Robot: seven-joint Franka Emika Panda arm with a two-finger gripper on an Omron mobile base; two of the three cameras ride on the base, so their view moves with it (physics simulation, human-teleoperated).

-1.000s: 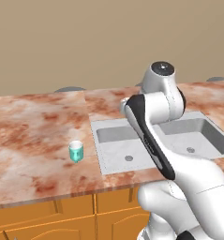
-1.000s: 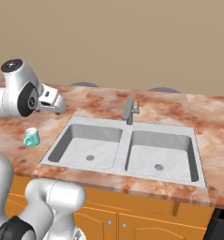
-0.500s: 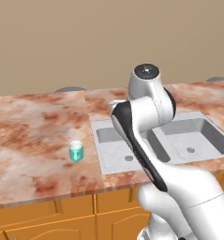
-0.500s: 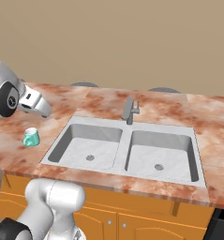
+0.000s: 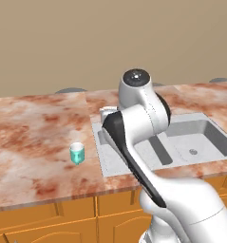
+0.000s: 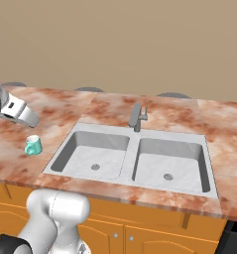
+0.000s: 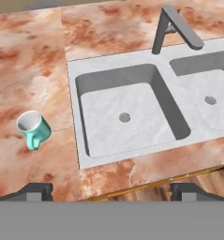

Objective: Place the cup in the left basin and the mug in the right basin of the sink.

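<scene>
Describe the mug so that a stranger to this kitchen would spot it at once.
Start at the grey double-bowl sink set in the reddish marble counter. On the counter just outside the sink's left rim stands the mug, upright and alone. It is small and teal-green, with a white inside and a side handle.

— What differs from a second ago?
— The arm [image 5: 134,118] swings left, away from over the sink [image 5: 181,142] and toward the mug [image 5: 77,153].
— And in the right base view?
— Its wrist [image 6: 18,111] slides toward the frame's left edge (partly cut off).
</scene>
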